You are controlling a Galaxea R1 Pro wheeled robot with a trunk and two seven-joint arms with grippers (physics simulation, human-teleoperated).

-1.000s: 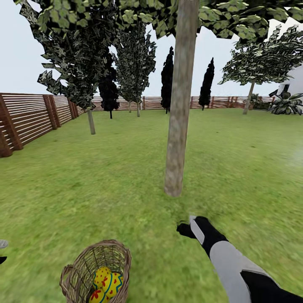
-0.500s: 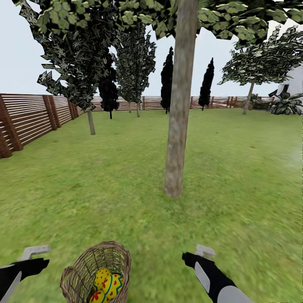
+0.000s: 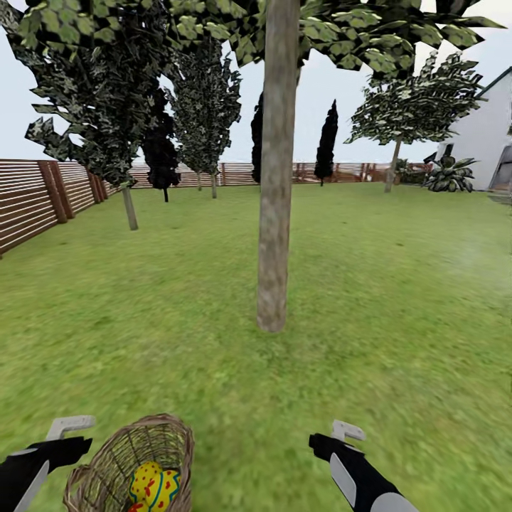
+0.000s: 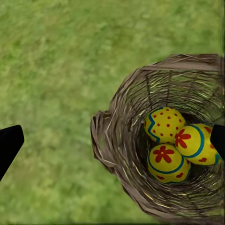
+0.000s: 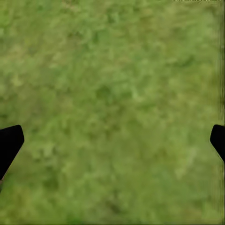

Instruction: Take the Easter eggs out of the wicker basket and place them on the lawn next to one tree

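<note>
Inside one basket [image 4: 117, 154], three eggs [image 4: 174, 140]

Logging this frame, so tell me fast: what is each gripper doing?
Left gripper: open, empty, over the basket.
Right gripper: open, empty, over grass.

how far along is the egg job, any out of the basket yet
None out yet: all three Easter eggs sit in the wicker basket. Both the left gripper and the right gripper are open and empty. Left: moving all three beside the tree.
</note>
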